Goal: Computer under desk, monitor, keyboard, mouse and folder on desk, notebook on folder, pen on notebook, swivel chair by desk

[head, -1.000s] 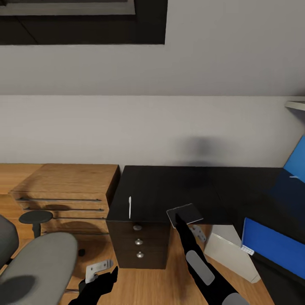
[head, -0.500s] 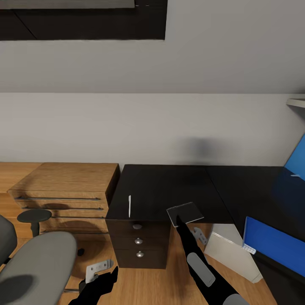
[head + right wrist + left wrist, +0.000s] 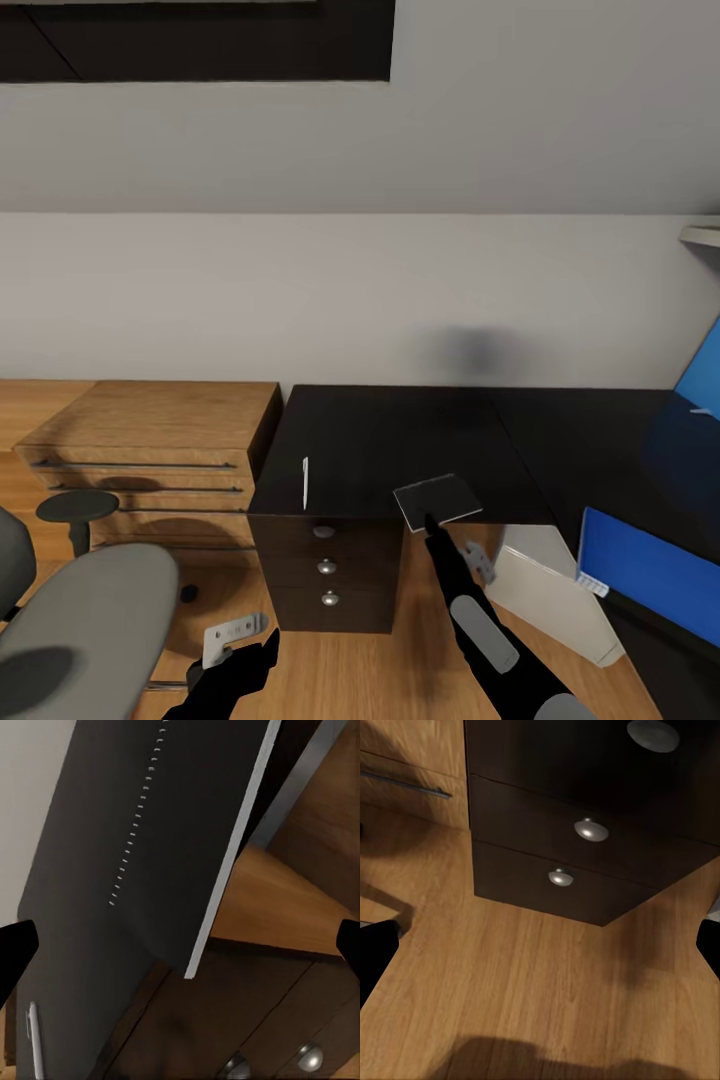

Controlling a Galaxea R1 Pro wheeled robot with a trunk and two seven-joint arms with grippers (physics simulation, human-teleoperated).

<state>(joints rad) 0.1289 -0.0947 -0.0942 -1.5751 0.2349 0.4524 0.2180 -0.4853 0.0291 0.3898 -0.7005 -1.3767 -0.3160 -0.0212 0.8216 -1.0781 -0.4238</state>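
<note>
The right tool (image 3: 428,517) reaches up to the front edge of the desk (image 3: 400,440). It is open at the notebook (image 3: 437,501), which sits partly over the edge. The pen (image 3: 306,483) lies on the desk, well apart from the notebook, above the drawers (image 3: 327,567). The left tool (image 3: 262,650) hangs low over the wood floor (image 3: 532,997), and its fingers are spread wide. The chair (image 3: 85,630) stands near it, in front of a wooden shelf (image 3: 150,450). The blue folder (image 3: 650,575) and the grey computer (image 3: 550,590) are by the desk on the right side.
</note>
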